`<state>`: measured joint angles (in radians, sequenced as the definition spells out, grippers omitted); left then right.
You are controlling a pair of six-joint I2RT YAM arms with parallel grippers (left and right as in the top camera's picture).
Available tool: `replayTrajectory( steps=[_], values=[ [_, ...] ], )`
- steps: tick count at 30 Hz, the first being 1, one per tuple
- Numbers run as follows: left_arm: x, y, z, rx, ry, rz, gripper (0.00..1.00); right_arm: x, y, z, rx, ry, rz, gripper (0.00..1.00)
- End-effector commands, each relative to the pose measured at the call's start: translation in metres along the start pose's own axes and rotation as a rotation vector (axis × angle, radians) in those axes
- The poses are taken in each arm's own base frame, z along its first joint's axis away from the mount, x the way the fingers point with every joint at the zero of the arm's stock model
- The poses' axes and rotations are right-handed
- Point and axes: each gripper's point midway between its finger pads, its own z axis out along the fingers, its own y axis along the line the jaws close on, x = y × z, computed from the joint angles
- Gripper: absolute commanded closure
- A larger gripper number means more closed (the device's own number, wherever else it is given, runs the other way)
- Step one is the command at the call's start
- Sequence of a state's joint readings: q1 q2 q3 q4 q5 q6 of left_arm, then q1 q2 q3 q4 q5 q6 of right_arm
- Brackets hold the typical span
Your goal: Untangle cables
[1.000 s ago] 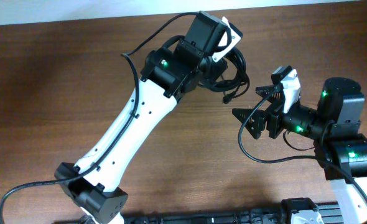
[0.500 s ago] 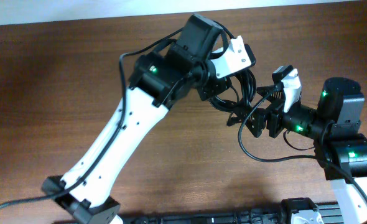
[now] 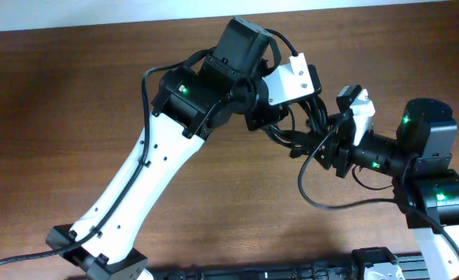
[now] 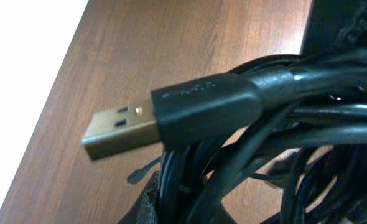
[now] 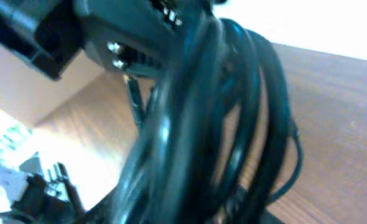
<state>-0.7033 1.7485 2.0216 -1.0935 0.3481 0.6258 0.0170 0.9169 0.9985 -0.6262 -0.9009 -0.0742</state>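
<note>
Between the two grippers we are seeing the black cables (image 3: 306, 128) bunching up off the brown wood table (image 3: 58, 109). Left gripper (image 3: 280, 128) and right gripper (image 3: 323, 144) are both hiding in the bundle; finger state cannot be told. Glossy rubbery loops are blurring; a gold USB plug (image 4: 118, 130) is sticking out.

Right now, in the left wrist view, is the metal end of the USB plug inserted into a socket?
No, the USB plug sticks out free from the cable bundle, its metal end bare above the table.
</note>
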Motion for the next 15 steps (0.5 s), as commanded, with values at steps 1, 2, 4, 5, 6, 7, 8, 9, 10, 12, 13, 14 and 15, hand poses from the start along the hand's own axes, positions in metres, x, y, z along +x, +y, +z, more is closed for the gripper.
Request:
replayTrajectory(
  steps=[1,2,4,5,6,7,8,9,10,12,13,14,15],
  values=[
    [-0.023,-0.029,-0.013,0.097,-0.090,0.063,1.00,-0.007,-0.005,-0.002,0.033,-0.012,-0.006,0.91],
    [-0.023,-0.029,-0.013,0.095,-0.089,0.063,1.00,-0.006,-0.005,-0.002,0.033,-0.012,-0.005,0.96],
    [-0.022,-0.028,-0.013,0.094,-0.088,0.062,0.96,-0.006,-0.005,-0.002,0.033,-0.009,-0.002,0.96],
    [-0.022,-0.028,-0.013,0.094,-0.088,0.062,0.93,-0.006,-0.005,-0.002,0.033,-0.009,-0.003,0.96],
    [-0.022,-0.028,-0.013,0.092,-0.087,0.062,0.94,-0.006,-0.005,-0.002,0.033,-0.010,-0.004,0.96],
    [-0.021,-0.026,-0.013,0.083,-0.081,0.051,0.88,-0.006,-0.005,-0.002,0.033,-0.010,-0.004,0.96],
    [-0.019,-0.023,-0.013,0.067,-0.069,0.030,0.82,-0.006,-0.005,-0.002,0.034,-0.010,-0.003,0.96],
    [-0.017,-0.020,-0.013,0.050,-0.056,0.011,0.67,-0.006,-0.005,-0.002,0.034,-0.010,-0.004,0.96],
    [-0.014,-0.015,-0.012,0.019,-0.035,-0.024,0.01,-0.006,-0.005,-0.002,0.034,-0.010,-0.004,0.96],
    [-0.005,-0.003,-0.013,-0.052,0.011,-0.099,0.01,-0.006,-0.008,-0.002,0.047,-0.009,0.004,0.96],
    [-0.001,0.004,-0.013,-0.093,0.033,-0.143,0.01,-0.006,-0.010,-0.002,0.062,-0.009,0.021,0.96],
    [0.003,0.010,-0.015,-0.132,0.050,-0.183,0.01,-0.006,-0.013,-0.002,0.080,-0.011,0.034,0.96],
    [0.005,0.014,-0.018,-0.164,0.060,-0.216,0.01,-0.006,-0.017,-0.002,0.102,-0.012,0.048,0.96]
  ],
)
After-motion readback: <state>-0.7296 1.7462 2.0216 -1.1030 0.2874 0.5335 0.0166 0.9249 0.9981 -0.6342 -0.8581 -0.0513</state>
